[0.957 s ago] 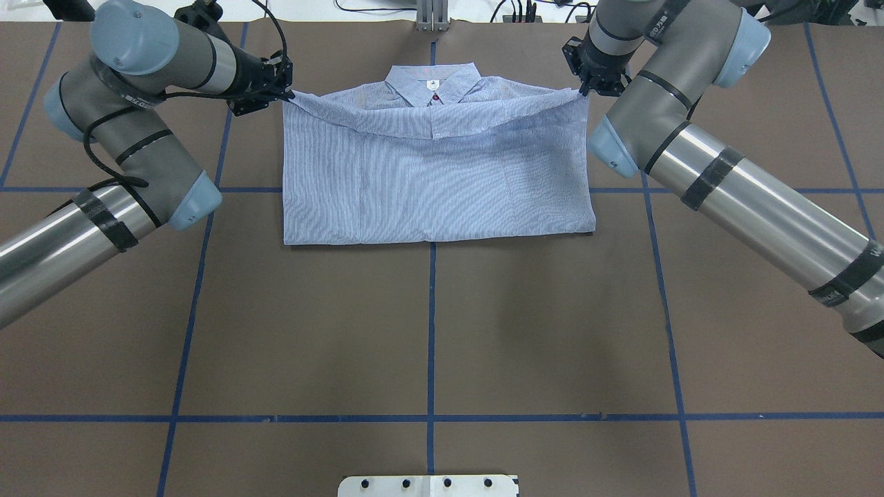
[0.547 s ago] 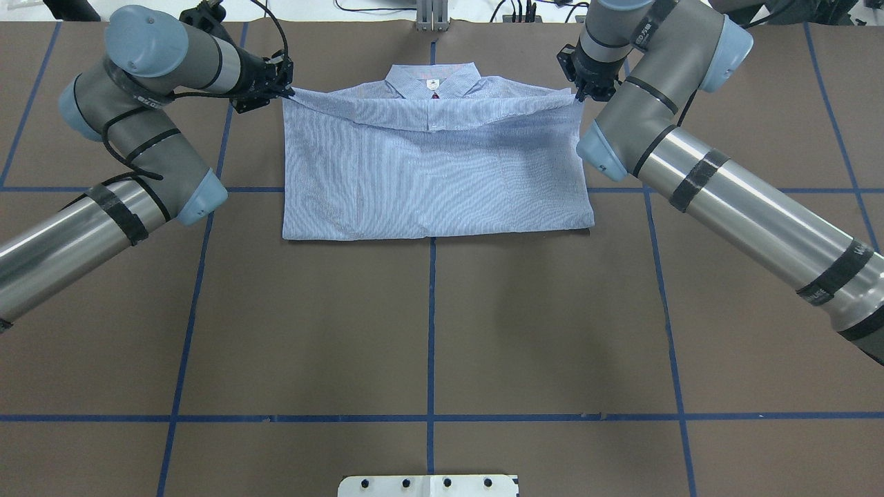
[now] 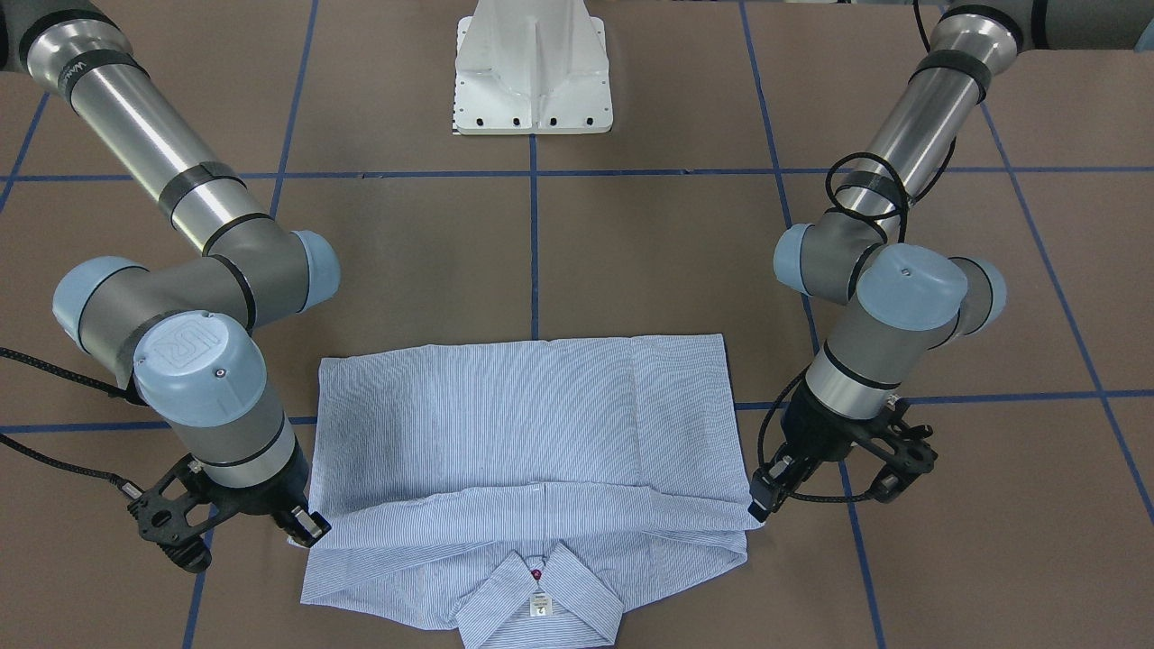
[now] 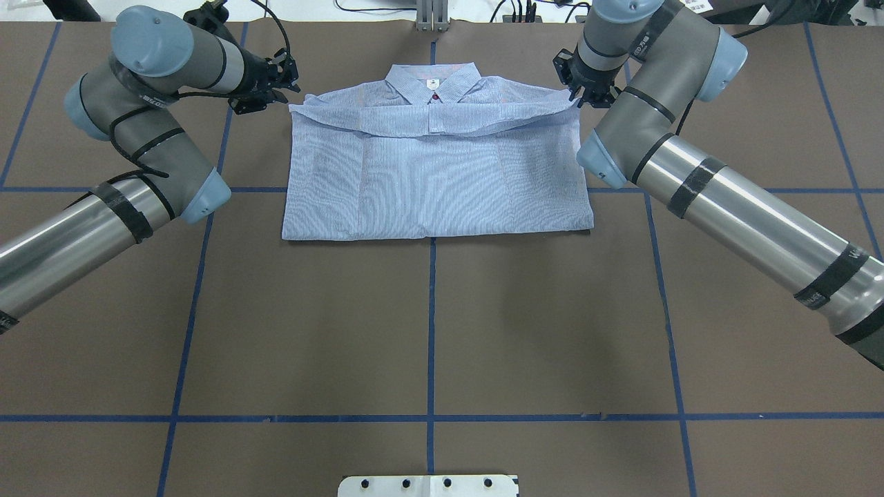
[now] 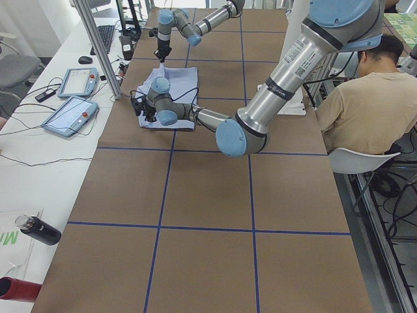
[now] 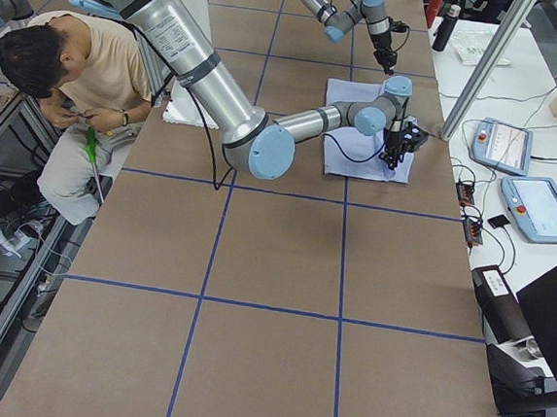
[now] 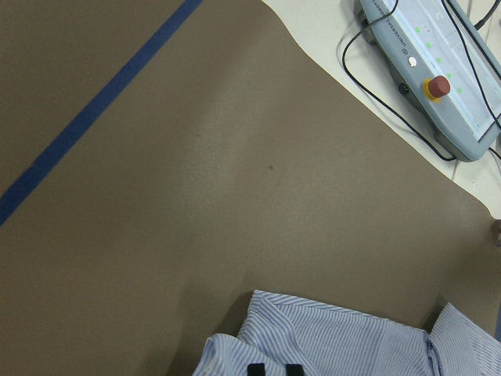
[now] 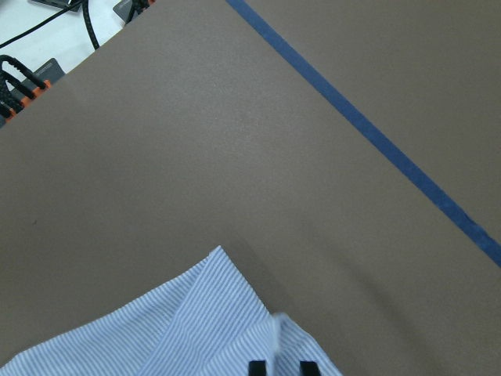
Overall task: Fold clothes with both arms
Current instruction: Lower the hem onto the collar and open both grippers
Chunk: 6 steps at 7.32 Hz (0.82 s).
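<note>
**Operator:** Where is the shirt?

**Robot:** It lies on the brown table cover (image 4: 311,324), out beyond my pedestal base (image 4: 428,485), centred on the middle blue tape line (image 4: 431,331). The shirt (image 4: 435,179) is doubled over. Its near edge is a straight crease. The top layer runs away from me and ends in a sagging hem just short of the collar (image 4: 434,77). The collar lies bare at the far edge, with a red button (image 4: 434,96) showing.

**Operator:** And your pincers?

**Robot:** Both are low at the far corners of that top layer. My left gripper (image 3: 759,507) is at the far left corner and my right gripper (image 3: 306,527) at the far right. In the wrist views my fingertips (image 7: 253,369) stand slightly apart with stripes in the gap. I can't tell, on either side, whether they are clenched on fabric or free of it.

**Operator:** Which step is this?

**Robot:** I judge it to be the laying-down of the bottom-to-collar fold. The hem bows in the middle, so it isn't flat. The next move calls for both corners to be freed together and for me to rise straight up, so the layer isn't dragged. A teach pendant (image 7: 438,78) sits just past the cover's far edge on my left, so I'd keep that arm from swinging outward.
</note>
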{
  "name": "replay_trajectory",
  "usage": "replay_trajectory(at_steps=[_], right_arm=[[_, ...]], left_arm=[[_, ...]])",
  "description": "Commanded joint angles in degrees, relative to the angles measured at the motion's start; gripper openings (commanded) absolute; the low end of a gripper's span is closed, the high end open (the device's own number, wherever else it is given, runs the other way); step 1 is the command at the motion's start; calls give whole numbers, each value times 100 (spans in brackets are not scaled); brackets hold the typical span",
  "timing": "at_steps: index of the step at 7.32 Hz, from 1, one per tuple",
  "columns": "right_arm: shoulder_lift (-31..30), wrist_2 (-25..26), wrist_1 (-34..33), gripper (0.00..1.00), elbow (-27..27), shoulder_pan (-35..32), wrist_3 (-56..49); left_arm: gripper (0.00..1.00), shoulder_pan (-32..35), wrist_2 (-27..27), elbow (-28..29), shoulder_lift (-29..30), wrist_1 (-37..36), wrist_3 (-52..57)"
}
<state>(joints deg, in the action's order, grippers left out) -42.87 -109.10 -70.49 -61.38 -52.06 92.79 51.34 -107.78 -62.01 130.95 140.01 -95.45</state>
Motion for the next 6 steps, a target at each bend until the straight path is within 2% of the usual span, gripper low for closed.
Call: replay_trajectory(at_steps=[1, 2, 3, 5, 6], right_arm=[[16, -6, 140, 63, 12, -14, 63], [-62, -15, 297, 69, -197, -32, 203], [-603, -15, 412, 70, -808, 20, 535], [-1789, 151, 1095, 76, -1960, 414, 1534], [-2404, 787, 1412, 81, -2461, 912, 2062]], left_arm=[[41, -1, -6, -12, 10, 9, -9], [41, 16, -6, -73, 1, 18, -35], [41, 43, -23, -309, -25, -17, -27], [42, 61, -50, -443, -69, -44, -26], [42, 61, -50, -443, -78, -53, -26]])
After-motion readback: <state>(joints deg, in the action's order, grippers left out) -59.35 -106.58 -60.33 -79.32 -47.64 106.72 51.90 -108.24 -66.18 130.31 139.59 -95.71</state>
